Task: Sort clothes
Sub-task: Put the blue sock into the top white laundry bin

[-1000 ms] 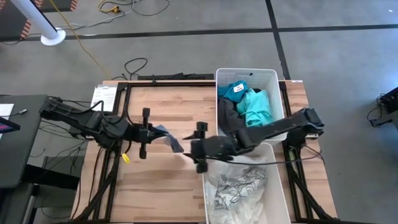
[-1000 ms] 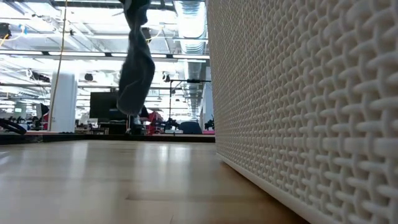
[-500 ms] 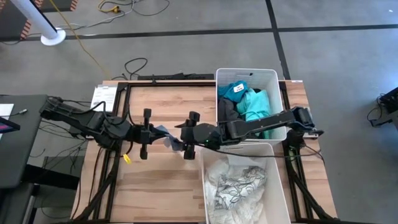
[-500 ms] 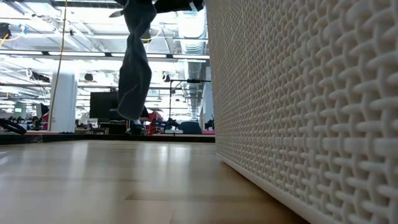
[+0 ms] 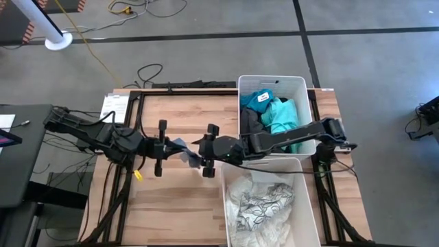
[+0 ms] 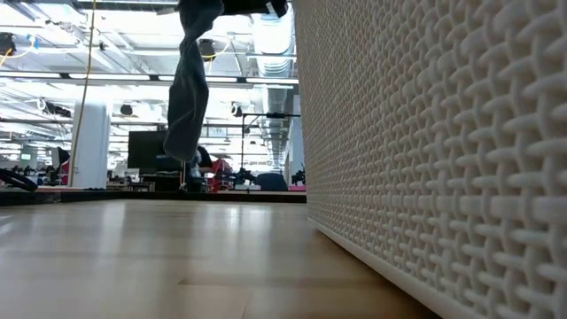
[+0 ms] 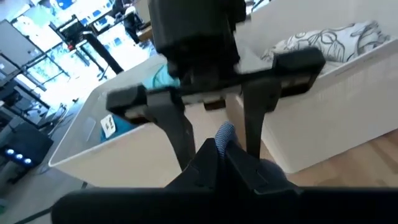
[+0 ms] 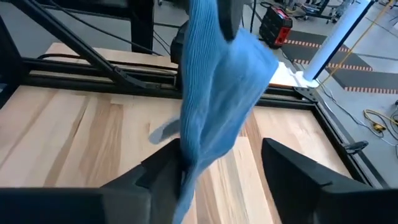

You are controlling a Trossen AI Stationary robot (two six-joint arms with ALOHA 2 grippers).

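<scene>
An open robotics lab — grey concrete floor (image 5: 206,41) with loose cables (image 5: 147,71), ceiling ducts (image 6: 270,31) and strip lights, monitors (image 6: 146,151) across the far hall.

Left arm reaches in from the table's left edge, forearm roughly level, pointing toward the table's middle; left gripper (image 5: 163,147) sits above the wood, fingers pinched together on the grey-blue garment (image 5: 184,152), which hangs from them; in the right wrist view the cloth (image 8: 214,93) drops from the pinch point. Right arm stretches from the right side, long and low, across toward the left arm; right gripper (image 5: 209,149) faces the left one at close range, fingers (image 8: 163,168) spread, one each side of the hanging cloth; contact with it cannot be told.
</scene>
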